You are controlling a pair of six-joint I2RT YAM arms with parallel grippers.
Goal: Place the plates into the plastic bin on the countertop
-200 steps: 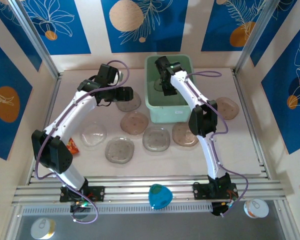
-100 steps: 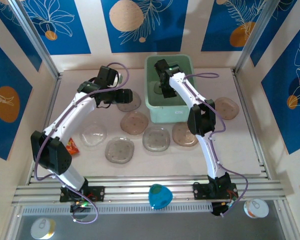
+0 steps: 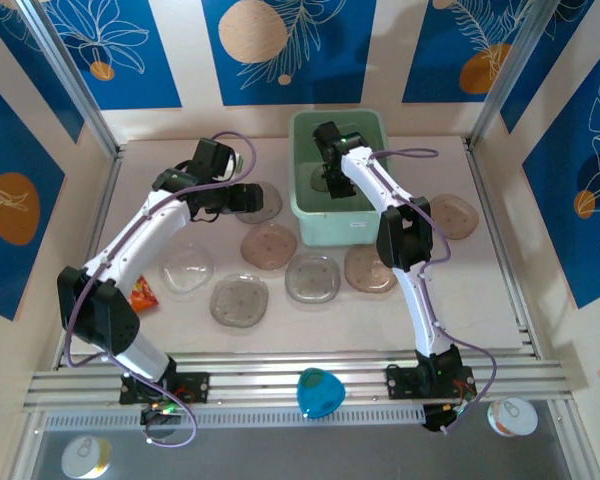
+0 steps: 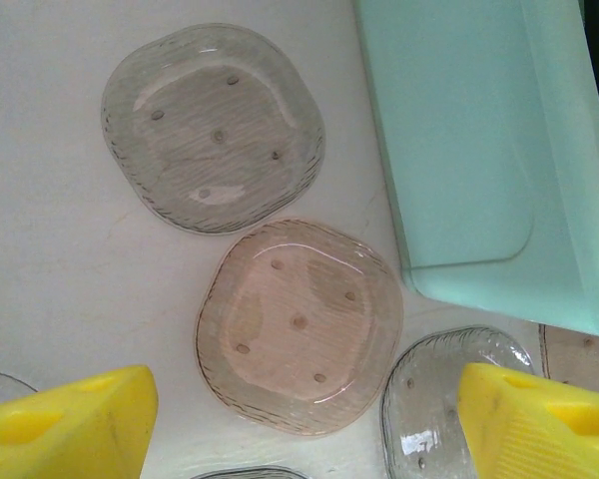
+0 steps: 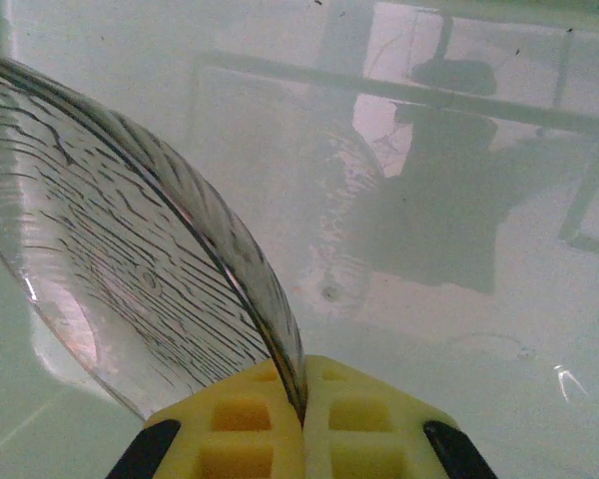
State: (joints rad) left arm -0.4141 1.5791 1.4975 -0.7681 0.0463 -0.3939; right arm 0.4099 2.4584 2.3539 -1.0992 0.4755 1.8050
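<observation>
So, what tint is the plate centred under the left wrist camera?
Translucent pink plate, clearest in left wrist view.

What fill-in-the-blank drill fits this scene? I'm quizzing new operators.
The right pincer is ____ on a clear plate inside the plastic bin.
The left pincer hangs ____ above a pinkish plate.
An ____ packet lies on the countertop.
Missing: shut; open; orange.

Eight plates point(image 3: 270, 245), one plastic bin point(image 3: 335, 226), one orange packet point(image 3: 144, 292), two arms point(image 3: 155, 215).
</observation>
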